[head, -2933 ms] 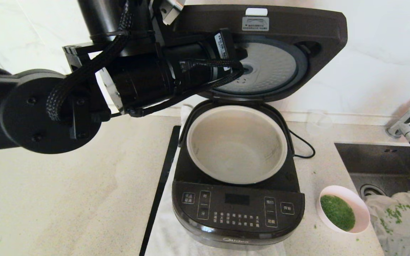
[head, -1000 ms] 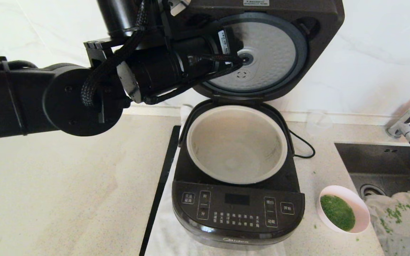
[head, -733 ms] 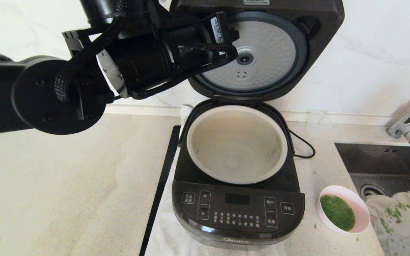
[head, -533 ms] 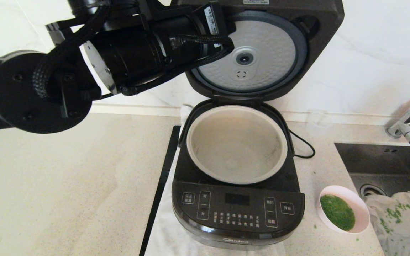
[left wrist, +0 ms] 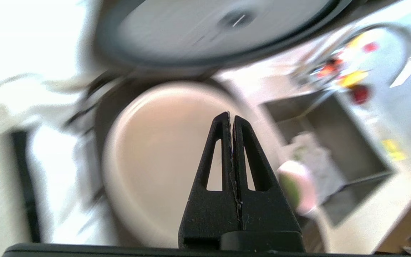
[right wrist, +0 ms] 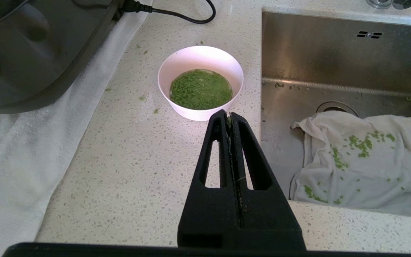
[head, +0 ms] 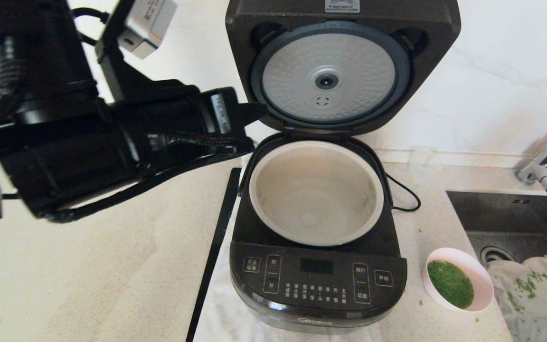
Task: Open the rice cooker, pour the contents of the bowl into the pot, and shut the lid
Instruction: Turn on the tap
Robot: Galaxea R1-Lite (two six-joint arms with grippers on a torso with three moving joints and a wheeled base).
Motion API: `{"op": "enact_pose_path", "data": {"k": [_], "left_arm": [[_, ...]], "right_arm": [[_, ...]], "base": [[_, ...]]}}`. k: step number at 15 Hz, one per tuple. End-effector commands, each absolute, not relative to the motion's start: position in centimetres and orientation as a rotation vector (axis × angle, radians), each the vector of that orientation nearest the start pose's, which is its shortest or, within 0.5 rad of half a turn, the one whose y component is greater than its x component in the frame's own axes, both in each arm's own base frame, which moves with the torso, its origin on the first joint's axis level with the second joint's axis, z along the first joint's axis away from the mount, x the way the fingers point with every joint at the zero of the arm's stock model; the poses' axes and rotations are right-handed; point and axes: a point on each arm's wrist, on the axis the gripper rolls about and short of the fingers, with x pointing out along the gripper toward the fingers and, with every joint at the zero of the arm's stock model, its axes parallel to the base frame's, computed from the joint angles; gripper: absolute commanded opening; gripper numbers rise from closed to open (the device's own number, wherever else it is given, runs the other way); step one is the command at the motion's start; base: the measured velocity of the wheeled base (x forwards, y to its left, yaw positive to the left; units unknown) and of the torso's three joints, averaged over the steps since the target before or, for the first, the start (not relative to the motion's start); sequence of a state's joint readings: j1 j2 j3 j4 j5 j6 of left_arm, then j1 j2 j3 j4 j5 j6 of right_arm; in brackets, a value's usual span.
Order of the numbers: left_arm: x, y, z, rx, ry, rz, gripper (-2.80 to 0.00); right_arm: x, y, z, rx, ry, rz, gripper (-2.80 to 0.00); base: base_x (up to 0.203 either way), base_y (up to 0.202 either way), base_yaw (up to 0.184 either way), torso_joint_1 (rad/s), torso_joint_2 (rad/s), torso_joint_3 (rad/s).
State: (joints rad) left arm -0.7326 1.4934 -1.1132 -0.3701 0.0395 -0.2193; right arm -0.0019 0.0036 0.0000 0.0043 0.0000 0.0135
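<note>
The rice cooker (head: pixel 318 285) stands open, its lid (head: pixel 330 76) upright with the dimpled silver disc facing me. The pot (head: pixel 316 194) inside looks empty. My left gripper (head: pixel 257 110) is shut on nothing, off the lid's left edge and above the cooker's back left corner; its wrist view looks over the pot (left wrist: pixel 162 150) past the gripper (left wrist: pixel 231 117). The bowl (head: pixel 480 278) with the green contents (head: pixel 450 284) sits on the counter right of the cooker. My right gripper (right wrist: pixel 229 115) is shut and empty, just short of the bowl (right wrist: pixel 198 59) and its contents (right wrist: pixel 201 89).
A steel sink (head: pixel 511 213) lies right of the bowl, with a white towel (head: pixel 534 285) flecked green inside and a tap (head: pixel 546 173) behind. A white cloth (head: pixel 226 313) lies under the cooker, a black strip (head: pixel 216 247) along its left. The power cord (head: pixel 404 194) loops behind.
My left arm has pulled away from the lid, swinging left and down. The lid went from partly raised to fully upright. The bowl has stayed put.
</note>
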Motion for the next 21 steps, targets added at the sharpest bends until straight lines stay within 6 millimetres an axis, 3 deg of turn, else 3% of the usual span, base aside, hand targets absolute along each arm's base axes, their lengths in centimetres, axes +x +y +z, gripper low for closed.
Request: {"op": "enact_pose_path", "data": {"k": [1,4,8,13,15,18,21], "left_arm": [[16.6,-14.6,30.4,-0.213,0.054,-0.626,-2.80],[13.9,-11.8,29.6,-0.215,0.033,-0.505,-2.80],[12.2,-7.0,25.2,-0.124,0.058,-0.134,-2.80],[5.0,-0.3,23.7,-0.151,-0.149,0.232,-2.80],[1.4,0.9,22.1,-0.153,-0.244,0.344,-2.80],[-2.1,1.2,17.9,-0.118,-0.276,0.467,-2.80],[-2.8,1.1,13.0,-0.044,-0.169,0.487,-2.80]], "right_arm": [[-2.3,0.0,7.5,0.014,0.008,-0.003,-2.80],[-2.3,0.0,7.5,0.014,0.008,-0.002,-2.80],[-2.3,0.0,7.5,0.014,0.008,-0.002,-2.80],[-2.3,0.0,7.5,0.014,0.008,-0.003,-2.80],[-2.3,0.0,7.5,0.014,0.008,-0.002,-2.80],[-2.3,0.0,7.5,0.014,0.008,-0.003,-2.80],[-2.3,0.0,7.5,0.014,0.008,-0.002,-2.80]], "base": [[0.000,0.000,0.000,0.000,0.00,0.000],[0.000,0.000,0.000,0.000,0.00,0.000],[0.000,0.000,0.000,0.000,0.00,0.000],[0.000,0.000,0.000,0.000,0.00,0.000],[0.000,0.000,0.000,0.000,0.00,0.000],[0.000,0.000,0.000,0.000,0.00,0.000],[0.000,0.000,0.000,0.000,0.00,0.000]]}}
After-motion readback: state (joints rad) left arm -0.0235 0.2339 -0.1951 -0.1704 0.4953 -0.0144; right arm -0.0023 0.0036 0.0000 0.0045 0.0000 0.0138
